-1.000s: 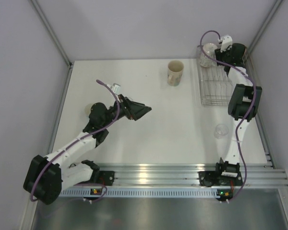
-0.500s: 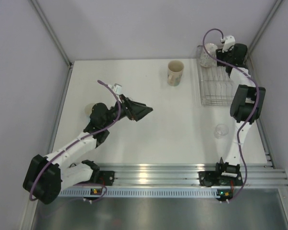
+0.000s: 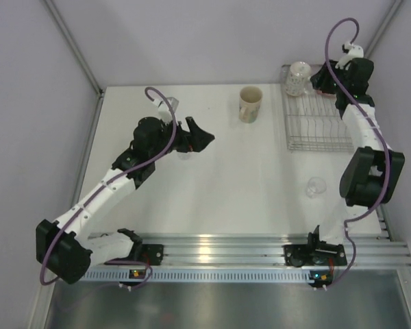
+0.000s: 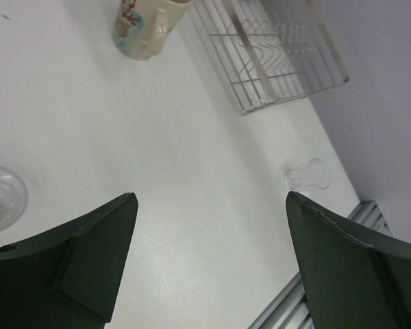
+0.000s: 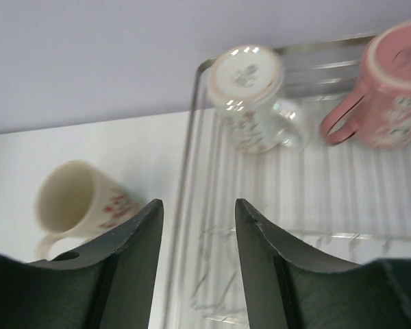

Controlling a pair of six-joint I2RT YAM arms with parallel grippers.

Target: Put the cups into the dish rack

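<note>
The silver wire dish rack (image 3: 315, 130) stands at the far right. A white patterned mug (image 3: 298, 77) sits upside down in its far left corner. In the right wrist view this mug (image 5: 250, 96) is next to a pinkish-red mug (image 5: 397, 89), both inside the rack (image 5: 192, 137). The cream patterned mug (image 3: 250, 103) stands on the table left of the rack. A small clear cup (image 3: 316, 186) stands in front of the rack. My right gripper (image 3: 322, 77) is open and empty above the rack's far end. My left gripper (image 3: 204, 137) is open and empty over the table's middle.
A small clear round cup (image 4: 0, 199) sits on the table just under the left gripper, also seen in the top view (image 3: 183, 155). Grey walls close in the table. The metal rail (image 3: 260, 250) runs along the near edge.
My right gripper has drawn back to the right from the white mug, which stays in the rack. My left arm has swung toward the far side, with its gripper still open.
</note>
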